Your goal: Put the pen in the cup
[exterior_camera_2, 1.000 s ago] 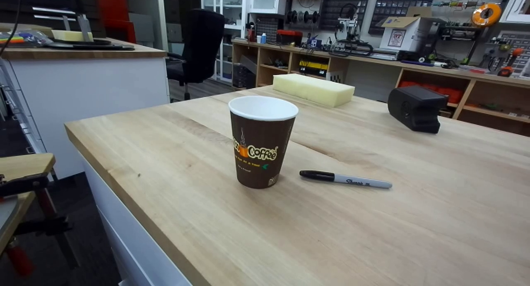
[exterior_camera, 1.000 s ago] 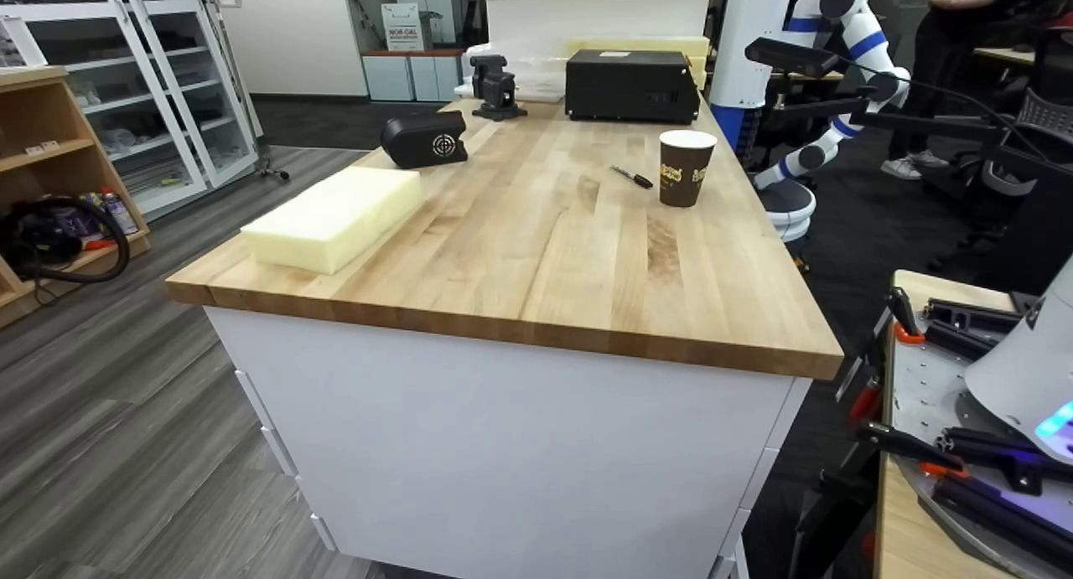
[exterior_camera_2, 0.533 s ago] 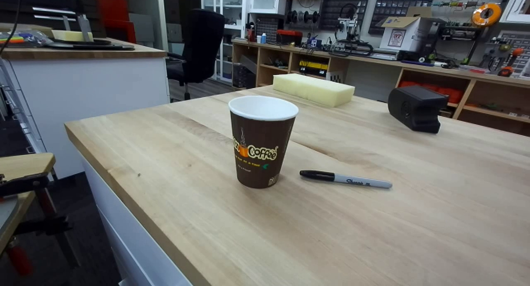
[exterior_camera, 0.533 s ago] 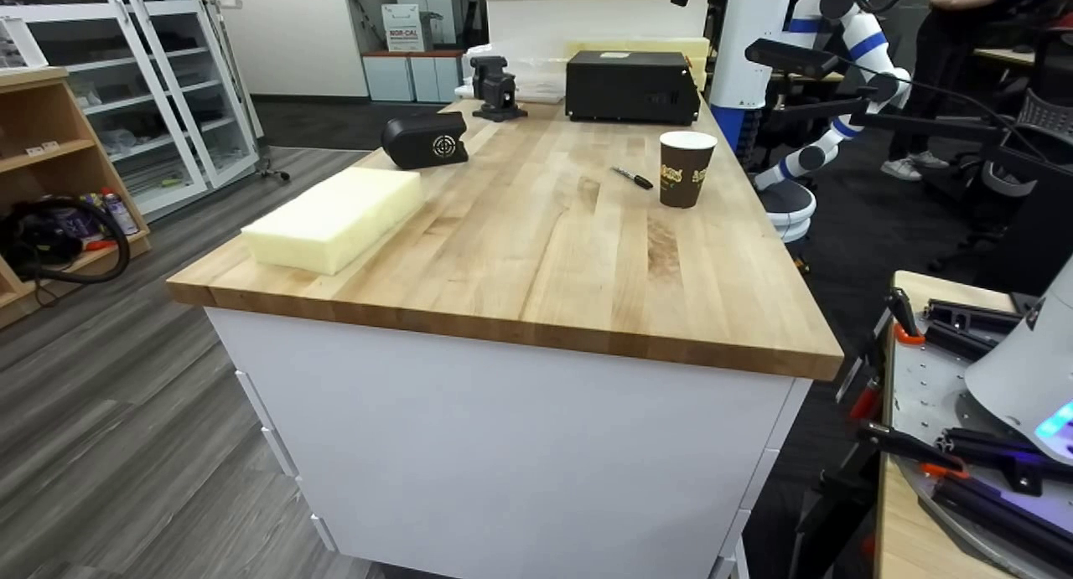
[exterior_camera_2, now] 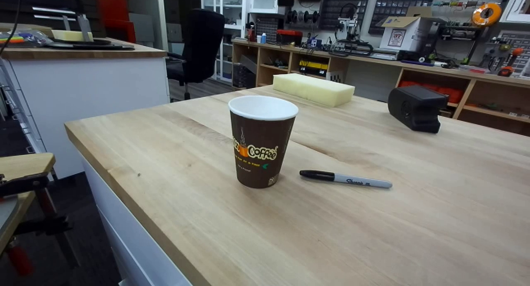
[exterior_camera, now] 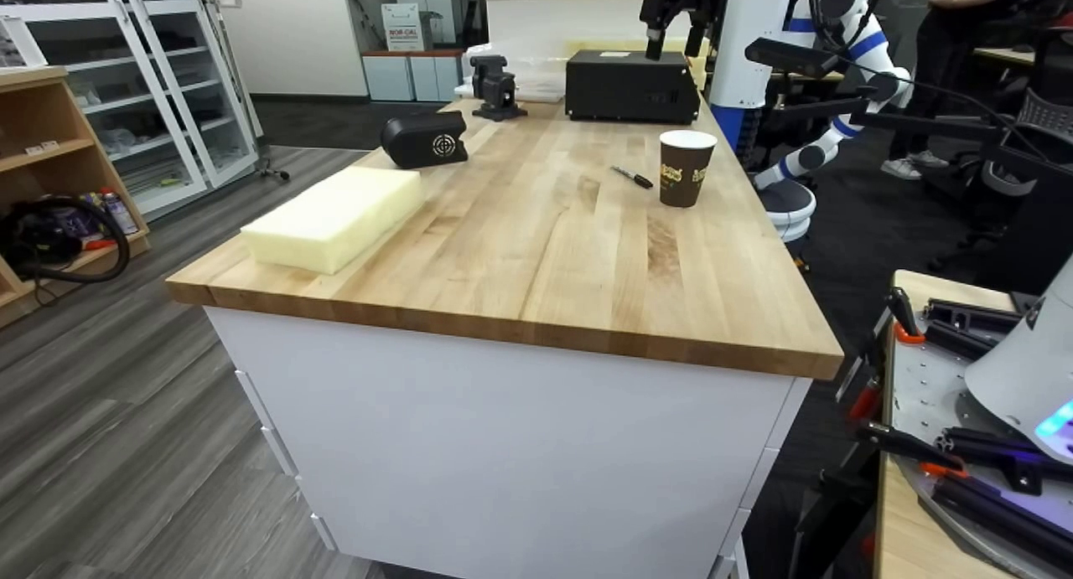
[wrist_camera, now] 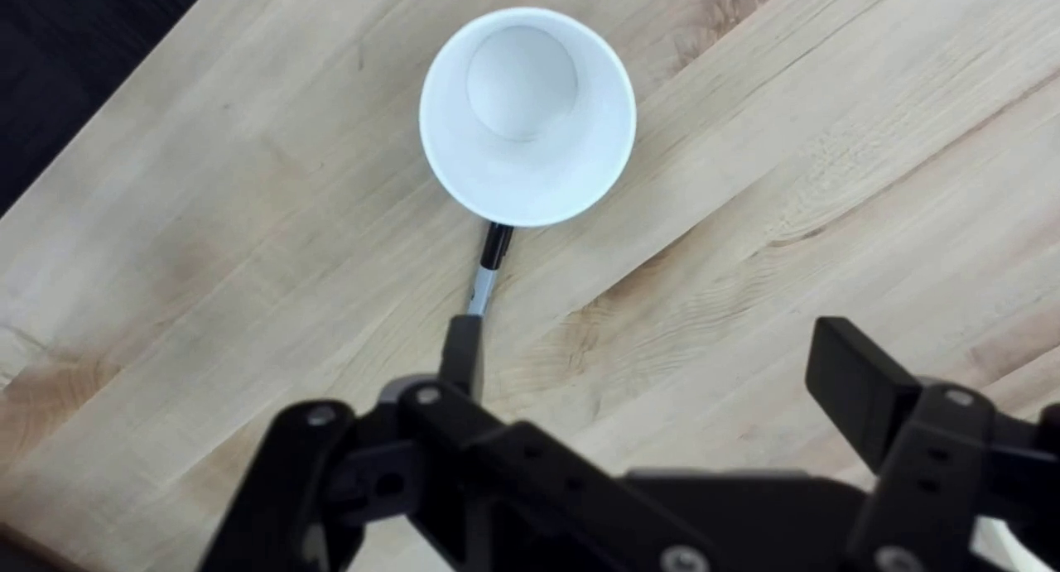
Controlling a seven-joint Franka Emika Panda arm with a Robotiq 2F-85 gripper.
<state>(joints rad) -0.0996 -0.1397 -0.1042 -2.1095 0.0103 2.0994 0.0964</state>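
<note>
Black and spread wide, the gripper (wrist_camera: 650, 353) hangs over the table (exterior_camera_2: 364, 228), holding nothing. Getting the pen (exterior_camera_2: 345, 179) seems the job now: next, slide over it and go down. It lies flat just beside the cup (exterior_camera_2: 263, 147), which stands nearer the edge; the pen's other side has more room.

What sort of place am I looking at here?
Probably a robotics lab or workshop: a blue-banded white robot arm, a bench vise and an orange spool suggest it.
</note>
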